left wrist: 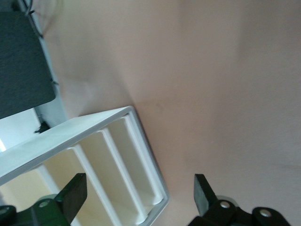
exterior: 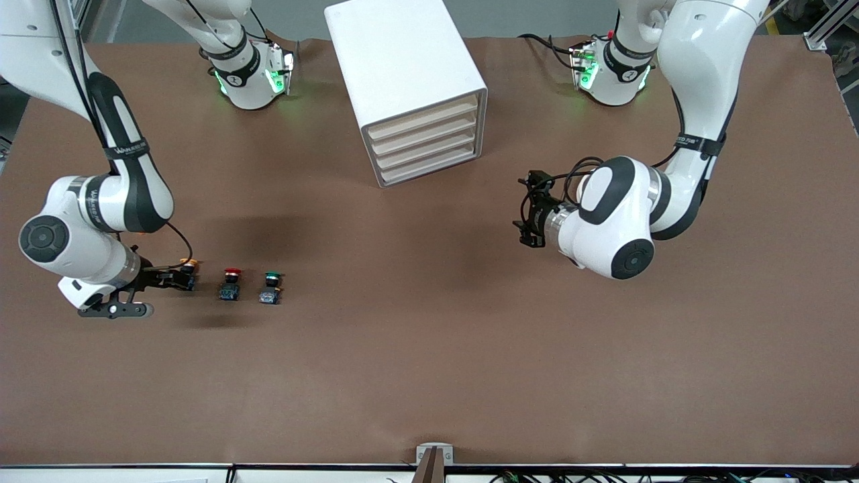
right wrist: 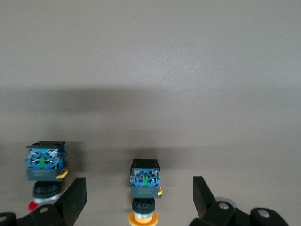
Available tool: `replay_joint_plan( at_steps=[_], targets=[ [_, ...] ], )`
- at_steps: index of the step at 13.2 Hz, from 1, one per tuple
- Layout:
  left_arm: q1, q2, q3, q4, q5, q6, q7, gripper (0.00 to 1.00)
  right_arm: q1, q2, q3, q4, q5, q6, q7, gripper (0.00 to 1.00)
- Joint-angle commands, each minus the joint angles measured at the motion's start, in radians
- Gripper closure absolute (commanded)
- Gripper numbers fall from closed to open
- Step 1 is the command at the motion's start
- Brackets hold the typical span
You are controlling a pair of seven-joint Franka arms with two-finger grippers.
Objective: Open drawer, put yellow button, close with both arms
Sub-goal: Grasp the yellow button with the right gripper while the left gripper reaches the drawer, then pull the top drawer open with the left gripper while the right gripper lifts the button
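Note:
The white cabinet (exterior: 408, 80) stands at the table's middle, near the bases, and its uppermost drawer (exterior: 424, 115) is shut. The yellow button (exterior: 190, 267) is the one of a row of three closest to the right arm's end. My right gripper (exterior: 182, 279) is above the table, open, with the yellow button (right wrist: 145, 186) beneath its fingers (right wrist: 75, 195) and untouched by either. My left gripper (exterior: 527, 219) is open and empty, in the air beside the cabinet toward the left arm's end. In the left wrist view the left gripper (left wrist: 139, 187) faces the cabinet (left wrist: 94, 129).
A red-capped button (exterior: 231, 283) and a green-capped one (exterior: 271, 287) sit in the same row, toward the table's middle. The red one (right wrist: 44, 172) is close to one right finger. Three lower drawers (exterior: 429, 157) are shut. Brown tabletop (exterior: 429, 349) spreads all round.

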Motion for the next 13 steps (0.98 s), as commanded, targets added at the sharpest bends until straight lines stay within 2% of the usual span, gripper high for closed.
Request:
replay_joint_plan(
  at_steps=[1,3,9,12,13],
  targets=[
    [-0.018,0.043,0.002,0.027,-0.069,-0.054,-0.024,0.00,-0.035,0.004,0.016,-0.058,-0.027,0.073,0.000,0.00],
    [-0.062,0.058,0.004,0.028,-0.131,-0.058,-0.094,0.00,-0.037,0.011,0.016,-0.071,-0.027,0.076,0.000,0.00],
    [-0.174,0.103,0.002,0.035,-0.137,-0.165,-0.342,0.00,-0.049,0.037,0.016,-0.084,-0.027,0.090,0.000,0.00],
    [-0.196,0.104,0.002,0.036,-0.203,-0.203,-0.402,0.00,-0.051,0.056,0.016,-0.082,-0.027,0.095,0.000,0.00],
    [-0.206,0.111,0.002,0.036,-0.226,-0.203,-0.406,0.06,-0.051,0.062,0.018,-0.082,-0.027,0.096,0.000,0.00]
  ],
)
